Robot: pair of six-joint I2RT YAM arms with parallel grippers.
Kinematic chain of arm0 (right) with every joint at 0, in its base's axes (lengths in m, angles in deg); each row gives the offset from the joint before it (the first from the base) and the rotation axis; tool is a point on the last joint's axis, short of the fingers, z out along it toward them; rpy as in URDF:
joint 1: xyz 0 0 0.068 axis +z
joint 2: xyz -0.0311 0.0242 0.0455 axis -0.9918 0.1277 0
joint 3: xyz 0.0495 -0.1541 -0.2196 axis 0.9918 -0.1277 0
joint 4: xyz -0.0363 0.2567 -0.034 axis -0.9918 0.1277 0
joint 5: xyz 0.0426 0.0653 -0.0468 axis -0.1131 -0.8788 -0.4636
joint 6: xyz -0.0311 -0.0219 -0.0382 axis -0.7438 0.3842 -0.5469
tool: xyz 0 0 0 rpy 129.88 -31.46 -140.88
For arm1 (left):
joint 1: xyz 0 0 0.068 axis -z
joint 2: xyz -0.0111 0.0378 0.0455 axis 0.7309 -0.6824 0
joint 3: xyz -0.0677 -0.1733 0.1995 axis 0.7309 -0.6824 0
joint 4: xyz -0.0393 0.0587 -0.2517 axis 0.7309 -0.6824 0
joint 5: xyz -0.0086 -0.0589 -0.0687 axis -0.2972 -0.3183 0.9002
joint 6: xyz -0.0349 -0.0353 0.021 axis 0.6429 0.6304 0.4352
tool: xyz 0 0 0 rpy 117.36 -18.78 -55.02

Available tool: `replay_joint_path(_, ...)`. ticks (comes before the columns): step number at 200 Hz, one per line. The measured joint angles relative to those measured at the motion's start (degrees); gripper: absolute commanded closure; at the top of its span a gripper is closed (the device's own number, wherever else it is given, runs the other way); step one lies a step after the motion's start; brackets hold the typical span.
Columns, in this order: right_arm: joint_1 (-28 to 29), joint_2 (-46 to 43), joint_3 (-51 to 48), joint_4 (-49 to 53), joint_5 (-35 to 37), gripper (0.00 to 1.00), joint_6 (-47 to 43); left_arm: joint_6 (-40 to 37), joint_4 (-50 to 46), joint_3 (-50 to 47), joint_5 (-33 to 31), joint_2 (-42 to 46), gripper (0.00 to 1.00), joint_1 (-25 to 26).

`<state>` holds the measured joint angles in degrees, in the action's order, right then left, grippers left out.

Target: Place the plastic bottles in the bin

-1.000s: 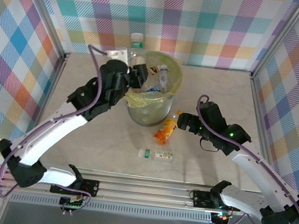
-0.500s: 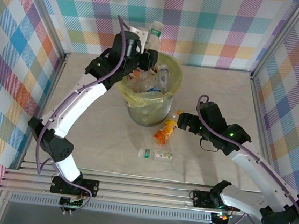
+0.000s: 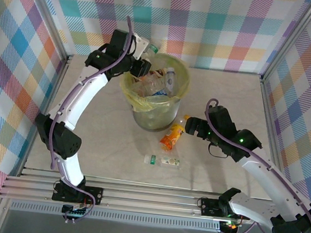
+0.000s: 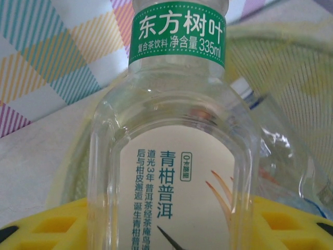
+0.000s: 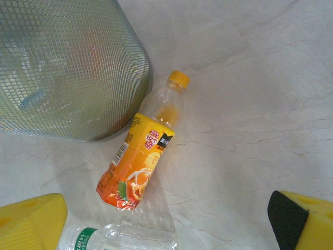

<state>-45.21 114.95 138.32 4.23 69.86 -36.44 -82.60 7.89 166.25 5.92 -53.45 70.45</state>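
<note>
We observe the left gripper (image 3: 141,64) grasping a clear green-labelled tea bottle (image 4: 177,156) at the far-left rim of the bin (image 3: 174,107). The right gripper (image 3: 192,126) stands released, just beside an orange-labelled bottle (image 5: 139,164) lying on the table (image 3: 231,97) near the bin.

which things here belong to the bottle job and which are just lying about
Part of the job: bin; crushed bottles inside it; green-banded clear bottle at its rim; orange bottle on the table; clear bottle lying near it.
Not part of it, fixtures only: table; checked walls; metal rail.
</note>
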Motion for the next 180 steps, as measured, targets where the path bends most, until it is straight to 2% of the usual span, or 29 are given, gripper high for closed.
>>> replay_joint_path(68,0.0,0.0,0.0,0.0,0.2,0.00,0.0,-7.0,-3.2,0.2,0.6,-0.4,0.14,0.0)
replay_joint_path(80,0.0,0.0,0.0,0.0,0.2,0.00,0.0,-7.8,-3.3,0.3,0.0,-0.5,0.13,0.0)
replay_joint_path(94,0.0,0.0,0.0,0.0,0.2,0.00,0.0,-8.2,-3.2,0.5,-0.5,-0.5,0.13,0.0)
replay_joint_path(117,0.0,0.0,0.0,0.0,0.2,0.00,0.0,-8.9,-3.2,0.9,-1.5,-0.5,0.20,0.0)
replay_joint_path(137,0.0,0.0,0.0,0.0,0.1,0.00,0.0,-8.9,-3.2,0.9,-3.0,-0.5,0.32,0.0)
replay_joint_path(180,-0.3,0.2,0.0,0.0,-1.2,0.00,-0.4,-7.5,-1.9,0.9,-4.8,-0.9,0.40,0.0)
